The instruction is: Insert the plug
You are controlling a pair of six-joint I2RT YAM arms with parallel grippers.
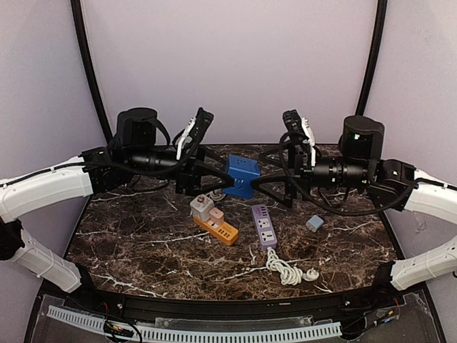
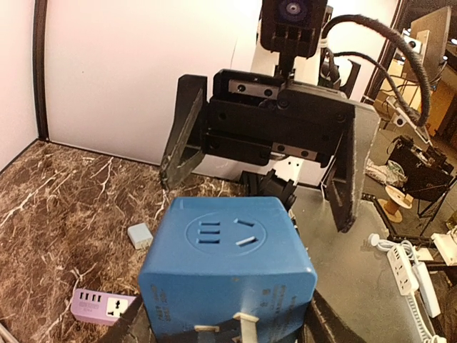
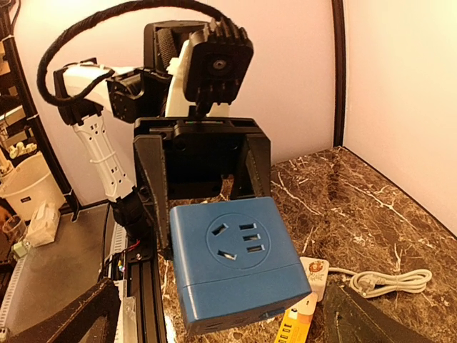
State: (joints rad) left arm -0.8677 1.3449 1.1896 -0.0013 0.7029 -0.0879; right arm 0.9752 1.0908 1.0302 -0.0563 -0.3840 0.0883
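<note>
The plug is a blue cube [image 1: 243, 176] with socket faces [image 3: 235, 243] and metal prongs [image 2: 246, 325] on one side. It hangs in the air above the back of the marble table [image 1: 143, 250]. My left gripper [image 1: 227, 180] is shut on it, its fingers [image 3: 151, 187] pressed against the cube's two sides. My right gripper [image 1: 267, 187] faces the cube from the other side. Its jaws stand wide open, the fingers [image 2: 344, 179] well apart from the cube and touching nothing. In the left wrist view the cube [image 2: 228, 264] fills the space between my left jaws.
An orange power strip [image 1: 220, 229] with a grey adapter [image 1: 203, 207] and a pink adapter [image 1: 216, 214] lies below the cube. A purple strip [image 1: 263, 226] with a coiled white cable [image 1: 288, 271] lies to its right. A small grey block [image 1: 314, 223] sits further right.
</note>
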